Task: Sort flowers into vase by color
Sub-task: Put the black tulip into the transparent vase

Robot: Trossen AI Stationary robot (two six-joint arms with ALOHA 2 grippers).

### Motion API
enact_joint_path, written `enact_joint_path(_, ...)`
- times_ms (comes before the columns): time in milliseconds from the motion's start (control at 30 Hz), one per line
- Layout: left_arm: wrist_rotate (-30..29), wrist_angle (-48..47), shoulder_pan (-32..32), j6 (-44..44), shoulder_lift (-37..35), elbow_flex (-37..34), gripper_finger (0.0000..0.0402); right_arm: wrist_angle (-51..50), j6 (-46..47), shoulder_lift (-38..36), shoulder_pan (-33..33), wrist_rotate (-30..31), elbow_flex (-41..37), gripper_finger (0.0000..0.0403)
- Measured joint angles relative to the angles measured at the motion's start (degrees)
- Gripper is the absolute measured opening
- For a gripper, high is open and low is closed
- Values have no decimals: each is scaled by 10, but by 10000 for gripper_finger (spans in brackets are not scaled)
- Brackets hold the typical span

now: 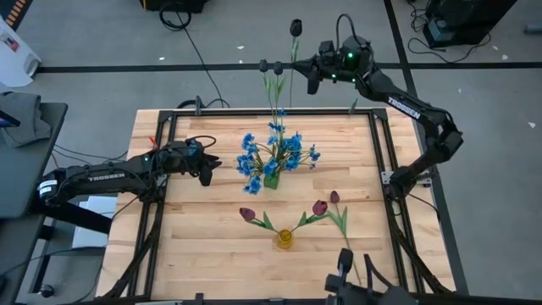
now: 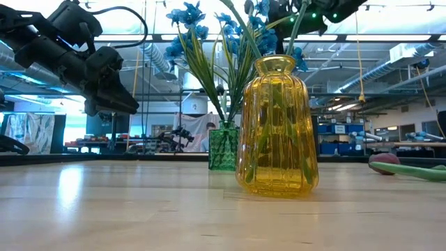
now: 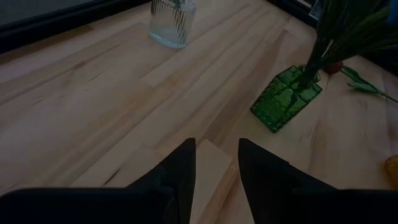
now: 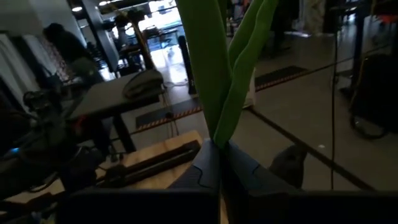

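- Right gripper (image 1: 312, 74): 12 o'clock, beyond the table edge, clenched on a dark-headed flower (image 1: 295, 28).
- Left gripper (image 1: 206, 169): 9 o'clock of the green vase (image 1: 271, 180), fingers parted, grasping nothing.

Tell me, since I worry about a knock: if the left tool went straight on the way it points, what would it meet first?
Probably the bare tabletop. The left tool slopes down at the wood, with the green vase off to one side of that line and a clear vase farther on; depth is unclear.
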Motion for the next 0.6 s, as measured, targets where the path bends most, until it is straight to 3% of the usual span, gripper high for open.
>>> enact_joint_path(200,0,0,0,0,0,0,127,79,30,9,-7,-35,-34,11)
enact_joint_path(433,-1,-1,0,0,0,0,127,287,150,4,-5,-38,-150,11)
enact_joint_path(600,-1,-2,0,0,0,0,127,353,165,-30,-2,-30,-229,11)
